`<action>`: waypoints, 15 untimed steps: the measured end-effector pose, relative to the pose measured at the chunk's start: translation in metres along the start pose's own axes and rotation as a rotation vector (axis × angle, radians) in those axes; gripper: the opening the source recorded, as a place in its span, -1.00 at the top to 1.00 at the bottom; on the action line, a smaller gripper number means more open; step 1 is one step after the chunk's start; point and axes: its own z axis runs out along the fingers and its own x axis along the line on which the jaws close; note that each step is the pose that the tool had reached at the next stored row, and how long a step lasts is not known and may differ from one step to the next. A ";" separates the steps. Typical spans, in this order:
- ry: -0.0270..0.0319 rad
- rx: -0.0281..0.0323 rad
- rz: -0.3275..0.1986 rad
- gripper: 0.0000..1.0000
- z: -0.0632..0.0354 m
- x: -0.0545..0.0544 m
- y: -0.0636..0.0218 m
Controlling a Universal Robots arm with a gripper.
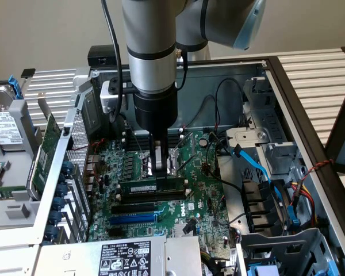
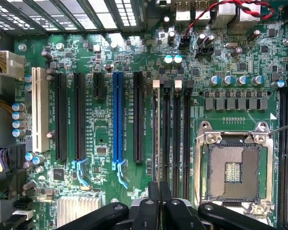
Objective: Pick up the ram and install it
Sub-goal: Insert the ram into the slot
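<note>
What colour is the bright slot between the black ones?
Blue; the slot shows best in the wrist view.

The arm I drive. Above the jaws: a matt black cylindrical wrist housing [image 1: 155, 112], then a silver-grey metal tube link [image 1: 152, 40] ringed by a black band, and a pale blue rounded joint cover [image 1: 250, 26]. A black cable [image 1: 116, 57] and a white plastic bracket [image 1: 110, 95] sit alongside. My black gripper [image 2: 159, 188] has slim fingers [image 2: 154, 199], flanked by black linkage bars [image 2: 98, 216] with round pivot screws [image 2: 117, 207].
</note>
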 end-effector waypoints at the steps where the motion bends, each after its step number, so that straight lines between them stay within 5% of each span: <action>1: 0.0004 0.0002 0.000 0.76 0.0004 0.000 0.0000; 15: 0.0128 0.0001 0.000 0.76 0.0012 0.000 0.0001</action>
